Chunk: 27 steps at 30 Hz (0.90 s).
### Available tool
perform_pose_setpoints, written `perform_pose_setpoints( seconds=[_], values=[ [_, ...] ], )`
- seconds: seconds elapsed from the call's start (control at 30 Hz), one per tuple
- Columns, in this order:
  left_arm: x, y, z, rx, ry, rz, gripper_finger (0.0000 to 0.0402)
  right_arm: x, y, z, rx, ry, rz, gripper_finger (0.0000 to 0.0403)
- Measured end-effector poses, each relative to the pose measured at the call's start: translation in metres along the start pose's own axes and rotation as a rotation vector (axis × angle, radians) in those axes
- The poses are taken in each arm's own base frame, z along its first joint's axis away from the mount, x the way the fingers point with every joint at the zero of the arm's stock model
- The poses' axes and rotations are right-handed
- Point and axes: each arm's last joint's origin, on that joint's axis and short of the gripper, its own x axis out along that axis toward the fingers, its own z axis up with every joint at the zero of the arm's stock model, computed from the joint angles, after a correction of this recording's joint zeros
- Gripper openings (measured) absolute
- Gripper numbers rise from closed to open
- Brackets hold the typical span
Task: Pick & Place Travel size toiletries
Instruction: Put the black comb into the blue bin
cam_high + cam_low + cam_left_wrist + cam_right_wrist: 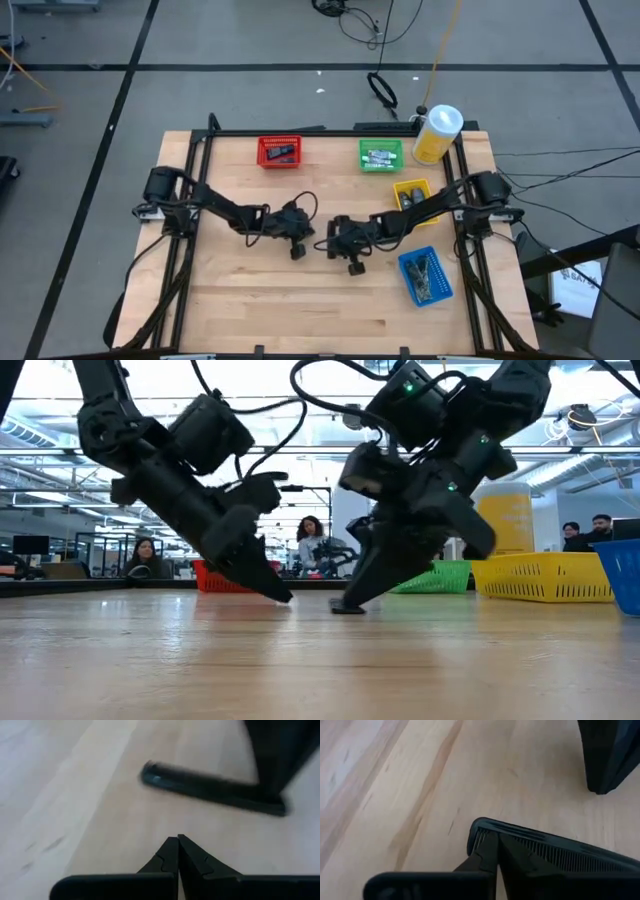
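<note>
A black comb (555, 851) lies on the wooden table at its middle; the left wrist view shows it as a long dark bar (200, 785). My right gripper (495, 840) (335, 238) is shut and slants down onto it near one end. My left gripper (178, 838) (300, 236) is shut too. Its tips are low over bare wood, a short way from the comb and touching nothing. In the low view both sets of tips reach the table, left (283, 598) and right (350, 605). Small dark and silvery toiletries lie in the coloured bins. My right gripper has its shut fingertips (487, 851) on the comb's toothed part near its rounded end (476, 831). It slants down from above, toward the table's left. The comb lies flat on the table. The fingers hide whether anything is nipped between them.
A red bin (279, 151) and a green bin (381, 155) stand at the far edge. A yellow bin (411, 193) and a blue bin (425, 276) stand on the right. A large yellow bottle with a white cap (437, 133) stands at the far right corner. People sit beyond the table.
</note>
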Motion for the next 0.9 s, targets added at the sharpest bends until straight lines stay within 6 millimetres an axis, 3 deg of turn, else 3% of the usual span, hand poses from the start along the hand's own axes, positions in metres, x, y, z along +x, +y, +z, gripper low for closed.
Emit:
perform_pose_setpoints(
  seconds=[0.17,0.33,0.57,0.9],
  values=[
    [0.001,-0.007,0.017,0.005,-0.16,-0.084,0.0,-0.006,-0.002,0.002,-0.08,-0.016,0.042,0.0001],
    [0.02,0.003,0.026,0.032,-0.182,-0.063,0.0,-0.005,0.002,0.004,-0.109,-0.05,0.125,0.0001],
    [0.051,0.014,0.027,0.084,-0.139,-0.116,0.0,-0.005,0.007,0.004,-0.115,-0.06,0.13,0.0001],
    [0.05,0.014,0.021,0.117,0.004,-0.11,0.0,-0.005,0.008,0.0,-0.113,-0.044,0.135,0.0]
  ],
)
